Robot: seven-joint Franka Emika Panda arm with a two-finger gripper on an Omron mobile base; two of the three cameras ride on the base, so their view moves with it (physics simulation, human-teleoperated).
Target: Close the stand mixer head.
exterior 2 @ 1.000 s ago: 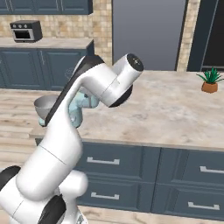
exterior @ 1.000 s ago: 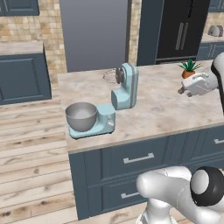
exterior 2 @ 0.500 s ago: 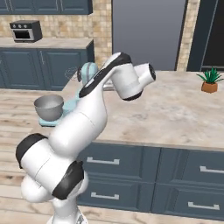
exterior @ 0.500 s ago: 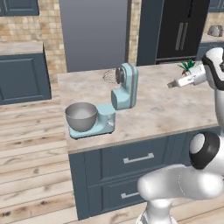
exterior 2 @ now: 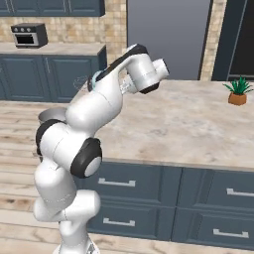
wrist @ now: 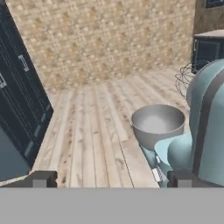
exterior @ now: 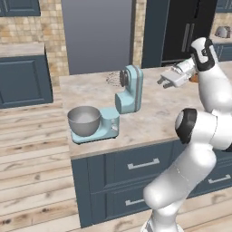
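Kitchen island counter (exterior: 149, 118), centre frame: stand mixer head (exterior: 131, 83) tilted up, whisk (exterior: 113, 78) clear of steel bowl (exterior: 84, 120). Gripper (exterior: 164, 79) has swung leftward from right edge, now near head, fingers apart, holding nothing. Closing push not begun.

The rounded stand mixer head (exterior: 132, 81) is pale blue with a darker blue-grey trim band, and its flat base (exterior: 102, 131) has the same pale blue. The round steel mixing bowl (exterior: 84, 120) is plain grey. The stone countertop (exterior: 154, 113) is beige with soft marbled spots. The cabinet fronts (exterior: 131, 170) are dark navy blue.
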